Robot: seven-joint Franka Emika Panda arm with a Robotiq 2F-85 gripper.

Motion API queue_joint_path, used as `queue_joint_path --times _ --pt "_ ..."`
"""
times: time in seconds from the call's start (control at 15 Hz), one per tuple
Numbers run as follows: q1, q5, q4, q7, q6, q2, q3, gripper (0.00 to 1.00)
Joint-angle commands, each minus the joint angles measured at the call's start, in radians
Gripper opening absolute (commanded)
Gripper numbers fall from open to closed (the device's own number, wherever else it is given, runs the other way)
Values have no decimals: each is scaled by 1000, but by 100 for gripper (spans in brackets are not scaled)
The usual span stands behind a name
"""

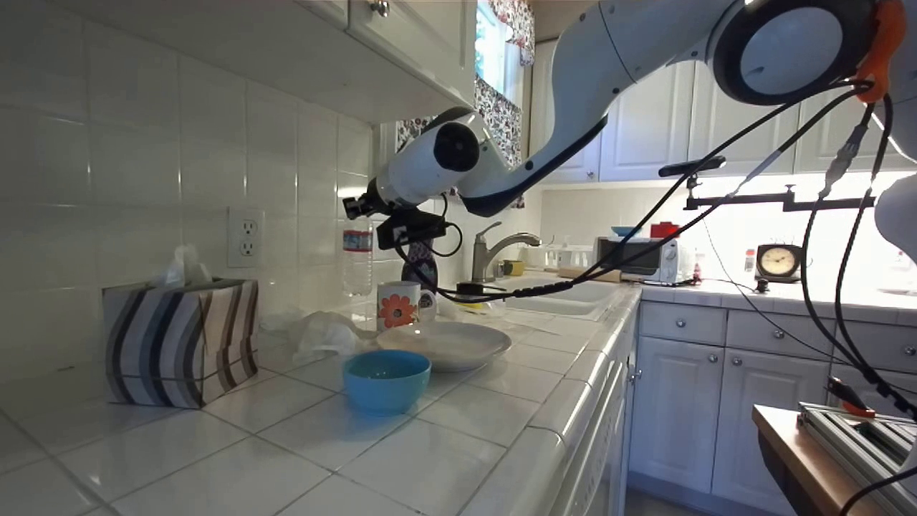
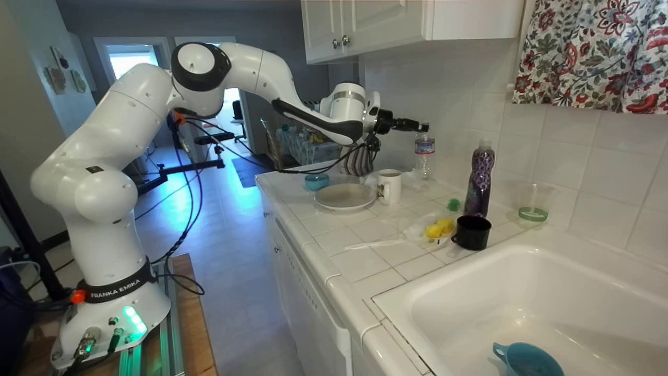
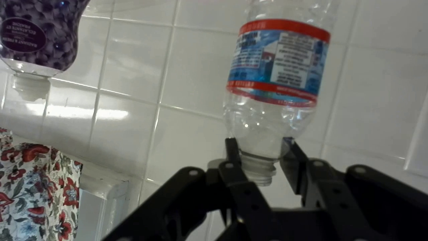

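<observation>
Black fingers (image 3: 233,152) are clamped on the neck of a clear water bottle (image 3: 267,124), one on each side, with the threaded mouth showing between them. They meet it from the side, at the end of a white arm (image 2: 261,73) that reaches out over the worktop (image 1: 236,459). The bottle is upright, close to the tiled wall (image 1: 136,129), and a blue label (image 3: 279,60) with red edges wraps around it. Whether its base touches the worktop or hangs just above, I can't tell from where I stand.

Near it is a white mug (image 1: 398,307) with an orange flower, just beside a wide, pale plate (image 1: 458,340). A small blue bowl (image 1: 387,390) sits by the plate's edge, and a crumpled whitish sheet (image 1: 329,337), plastic or paper, I can't say which, lies between the mug and a striped tissue box (image 1: 179,344) with a tissue (image 1: 184,266) poking out of its top.

Over toward the sink (image 2: 469,297), a purple bottle (image 2: 480,180) stands near the wall, with a black cup (image 2: 472,233) just in front of it. A yellow thing (image 2: 440,228) lies beside the cup, and a round green thing (image 2: 453,204) too small for me to name sits near the purple bottle. A clear tumbler (image 2: 536,206) with a green bottom stands close to the wall too. Down in the sink itself is a blue cup (image 2: 529,360) with a handle.
</observation>
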Motion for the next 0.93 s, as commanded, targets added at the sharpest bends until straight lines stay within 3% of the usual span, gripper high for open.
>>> queue_joint_path --times 0.0,0.4,0.87 --pt "70 -107 -101 103 35 -74 -53 11" --pt "131 -235 -182 165 103 -131 -115 11" --pt "208 -394 -271 150 124 -209 -186 11"
